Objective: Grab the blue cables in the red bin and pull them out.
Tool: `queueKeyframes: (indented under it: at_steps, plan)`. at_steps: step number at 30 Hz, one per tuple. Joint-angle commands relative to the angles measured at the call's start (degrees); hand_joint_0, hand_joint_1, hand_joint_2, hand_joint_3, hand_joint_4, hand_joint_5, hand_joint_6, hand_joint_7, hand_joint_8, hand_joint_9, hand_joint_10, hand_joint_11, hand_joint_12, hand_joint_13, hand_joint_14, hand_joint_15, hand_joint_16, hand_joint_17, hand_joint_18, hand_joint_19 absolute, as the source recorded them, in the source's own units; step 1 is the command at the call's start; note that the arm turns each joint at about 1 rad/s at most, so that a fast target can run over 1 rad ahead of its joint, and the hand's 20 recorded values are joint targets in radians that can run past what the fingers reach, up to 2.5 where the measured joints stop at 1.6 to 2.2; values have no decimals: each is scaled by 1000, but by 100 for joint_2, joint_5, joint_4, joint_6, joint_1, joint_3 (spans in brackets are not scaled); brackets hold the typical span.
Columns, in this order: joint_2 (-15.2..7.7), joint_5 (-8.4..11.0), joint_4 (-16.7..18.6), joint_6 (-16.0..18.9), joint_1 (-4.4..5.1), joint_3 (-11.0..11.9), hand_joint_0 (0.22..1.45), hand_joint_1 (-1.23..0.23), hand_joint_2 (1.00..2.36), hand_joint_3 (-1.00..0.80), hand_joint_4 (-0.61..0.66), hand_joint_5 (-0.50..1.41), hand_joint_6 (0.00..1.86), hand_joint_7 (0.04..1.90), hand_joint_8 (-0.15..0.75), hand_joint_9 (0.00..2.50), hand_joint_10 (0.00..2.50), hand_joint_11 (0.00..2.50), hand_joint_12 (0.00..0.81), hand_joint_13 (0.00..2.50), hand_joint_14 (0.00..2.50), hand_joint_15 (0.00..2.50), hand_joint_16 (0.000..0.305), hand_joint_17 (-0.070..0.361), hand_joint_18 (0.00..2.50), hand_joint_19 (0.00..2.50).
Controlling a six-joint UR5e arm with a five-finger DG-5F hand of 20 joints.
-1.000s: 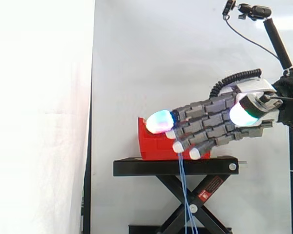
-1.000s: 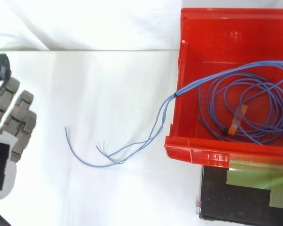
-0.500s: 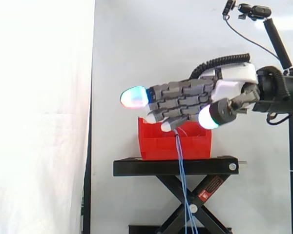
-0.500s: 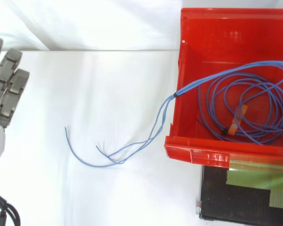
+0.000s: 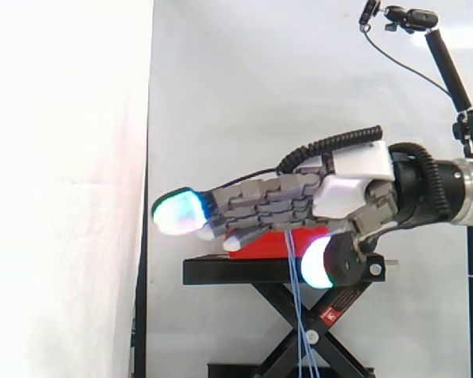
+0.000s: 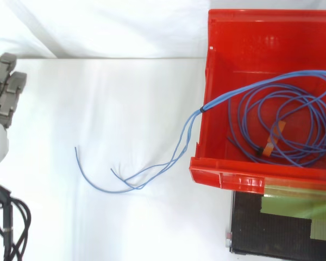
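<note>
While the grey segmented robot hand (image 5: 343,193) hovers with its fingers stretched straight and holding nothing, the thin blue cables (image 6: 293,109) lie coiled in the red plastic bin (image 6: 220,176).
We note in the side view that the hand is level in front of the bin, above the black scissor stand (image 5: 276,270), with the thumb hanging below the palm. We see the cable ends pass over the bin's wall and hang down before the stand, clear of the hand.

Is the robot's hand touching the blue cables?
Apart. The top view shows the hand at the left edge, with a wide stretch of bare white between it and the blue cables.
</note>
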Motion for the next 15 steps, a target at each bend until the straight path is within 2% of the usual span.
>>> queueKeyframes:
  at_steps: [1,2,4,8,13,15]
  plan:
    - [-404,-487,-265,-111,-52,566,799,-779,1000,-1000,186,121,5,185,200,0,3,140,319,0,10,339,45,102,0,535]
    - [-527,-654,-502,-111,-69,829,800,-780,1000,-1000,186,122,5,185,200,0,3,139,318,0,8,342,45,102,0,535]
    - [-544,-785,-783,-155,-78,979,801,-780,1000,-1000,186,123,6,187,201,0,3,132,318,0,8,340,45,102,0,536]
    - [-536,-812,-1082,-252,-78,1084,803,-780,1000,-1000,186,127,5,189,200,0,3,141,317,0,8,341,45,101,0,525]
    - [-536,-838,-1680,-524,-148,1313,803,-781,1000,-1000,186,128,5,186,200,0,3,139,317,0,8,341,45,101,0,535]
    - [-536,-847,-1759,-612,-166,1348,803,-780,1000,-1000,187,130,5,189,200,0,5,138,317,0,8,341,45,101,0,532]
